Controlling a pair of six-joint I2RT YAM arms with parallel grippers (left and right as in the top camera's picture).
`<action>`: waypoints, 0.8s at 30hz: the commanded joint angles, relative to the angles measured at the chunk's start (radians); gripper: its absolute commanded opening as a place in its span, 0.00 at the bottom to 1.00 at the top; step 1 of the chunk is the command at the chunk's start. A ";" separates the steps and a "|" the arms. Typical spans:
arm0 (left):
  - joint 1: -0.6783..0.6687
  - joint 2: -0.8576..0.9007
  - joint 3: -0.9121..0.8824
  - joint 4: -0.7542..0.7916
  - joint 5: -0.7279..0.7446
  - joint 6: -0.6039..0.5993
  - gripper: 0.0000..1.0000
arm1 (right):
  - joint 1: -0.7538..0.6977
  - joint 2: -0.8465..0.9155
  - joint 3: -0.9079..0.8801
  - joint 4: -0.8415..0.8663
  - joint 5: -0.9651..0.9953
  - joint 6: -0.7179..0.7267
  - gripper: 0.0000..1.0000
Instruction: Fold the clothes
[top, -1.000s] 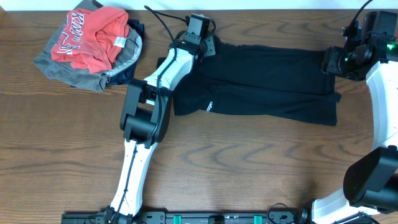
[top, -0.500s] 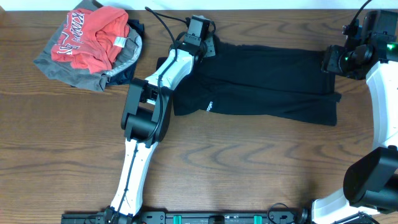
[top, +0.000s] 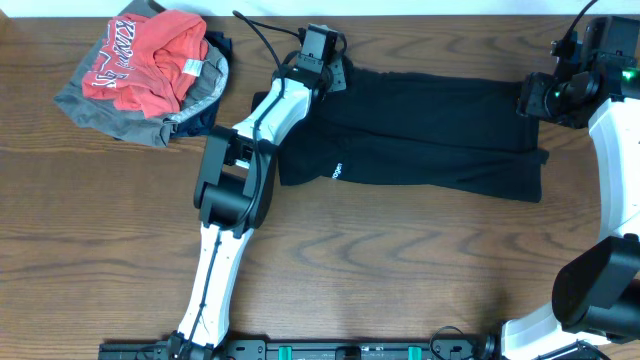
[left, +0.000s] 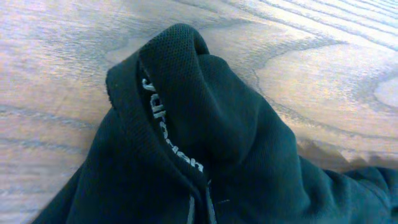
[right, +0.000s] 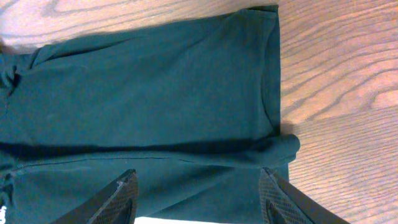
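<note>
Limp black trousers: right claw wide above the 3 o'clock hem; left claw shut on the 10 o'clock waistband. Both edges are likely good holds.

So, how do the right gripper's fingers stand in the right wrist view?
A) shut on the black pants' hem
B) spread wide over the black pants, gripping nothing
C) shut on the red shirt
B: the right gripper shows its fingers far apart, with the black pants lying spread on the table behind them and nothing pinched.
</note>
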 joint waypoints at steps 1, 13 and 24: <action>-0.001 -0.094 0.016 -0.021 -0.009 0.003 0.06 | 0.009 -0.011 0.013 0.000 0.010 0.006 0.61; -0.001 -0.238 0.016 -0.227 -0.009 0.095 0.06 | 0.009 -0.011 0.013 0.000 0.010 0.007 0.60; -0.001 -0.343 0.016 -0.497 -0.010 0.146 0.06 | 0.009 -0.011 0.013 -0.014 0.010 0.007 0.59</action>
